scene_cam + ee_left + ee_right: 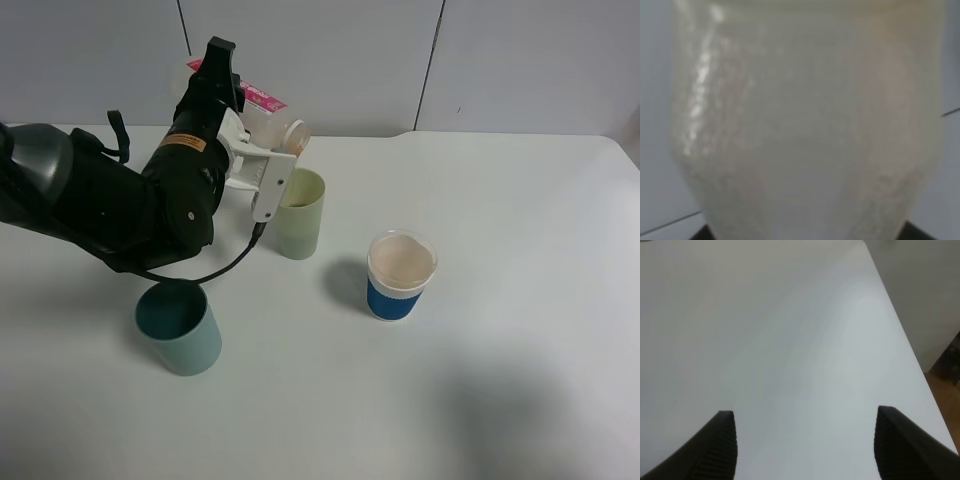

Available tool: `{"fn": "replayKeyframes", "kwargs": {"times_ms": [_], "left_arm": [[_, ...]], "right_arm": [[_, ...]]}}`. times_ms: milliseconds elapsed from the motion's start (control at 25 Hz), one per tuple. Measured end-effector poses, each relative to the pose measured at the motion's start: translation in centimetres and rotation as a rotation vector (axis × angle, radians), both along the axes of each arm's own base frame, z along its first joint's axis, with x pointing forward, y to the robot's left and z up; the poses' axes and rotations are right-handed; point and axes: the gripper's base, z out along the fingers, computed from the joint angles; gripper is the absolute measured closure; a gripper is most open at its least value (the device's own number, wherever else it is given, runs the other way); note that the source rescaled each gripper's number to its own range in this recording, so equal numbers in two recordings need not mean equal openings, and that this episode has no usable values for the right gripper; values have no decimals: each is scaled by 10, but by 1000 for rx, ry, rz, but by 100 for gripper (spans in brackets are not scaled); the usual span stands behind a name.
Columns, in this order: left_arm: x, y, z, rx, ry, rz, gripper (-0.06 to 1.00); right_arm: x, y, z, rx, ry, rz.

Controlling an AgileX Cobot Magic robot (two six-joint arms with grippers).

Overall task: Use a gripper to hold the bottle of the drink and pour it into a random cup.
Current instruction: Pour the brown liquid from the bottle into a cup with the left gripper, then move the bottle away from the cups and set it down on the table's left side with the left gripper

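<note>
**Bottle Tipped Over the Pale Green Cup**

In the exterior high view the left gripper (232, 105) was clamped on the bottle (268, 108), its black fingers (217, 62) closed against the bottle's sides and its white body below them. The bottle hung tilted in the air, clear of the table (520, 300), with its pink-and-white label toward 10 o'clock and its pale neck end pointing toward 4 o'clock. That neck end sat just above the rim of the pale green cup (299, 222), at about the rim's 12 o'clock. Whether any drink was leaving the bottle could not be told.

The pale green cup stood upright at about 10 o'clock from the table's middle. A teal cup (182, 330) stood upright at roughly 7 o'clock from it, well apart. A blue-banded white cup (400, 276) stood at roughly 4 o'clock from it, near but not touching. A black cable (222, 266) looped from the gripper's body down under the arm.

In the left wrist view the bottle (805, 125) filled nearly the whole picture, pale, translucent and blurred.

In the right wrist view the right gripper (805, 450) was spread wide and held nothing, its ribbed black fingers (715, 452) well apart over the bare white table (790, 340).
</note>
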Motion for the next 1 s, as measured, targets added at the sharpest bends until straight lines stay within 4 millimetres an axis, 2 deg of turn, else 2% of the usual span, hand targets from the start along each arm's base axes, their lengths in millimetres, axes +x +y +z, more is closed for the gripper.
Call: {"fn": "replayKeyframes", "kwargs": {"times_ms": [320, 560, 760, 1000], "left_arm": [[0, -1, -2, -215, 15, -12, 92], [0, -2, -2, -510, 35, -24, 92], [-3, -4, 5, -732, 121, -52, 92], [-4, 1, 21, -900, 238, -82, 92]], "right_arm": [[0, 0, 0, 0, 0, 0], [0, 0, 0, 0, 0, 0], [0, 0, 0, 0, 0, 0], [0, 0, 0, 0, 0, 0]]}}
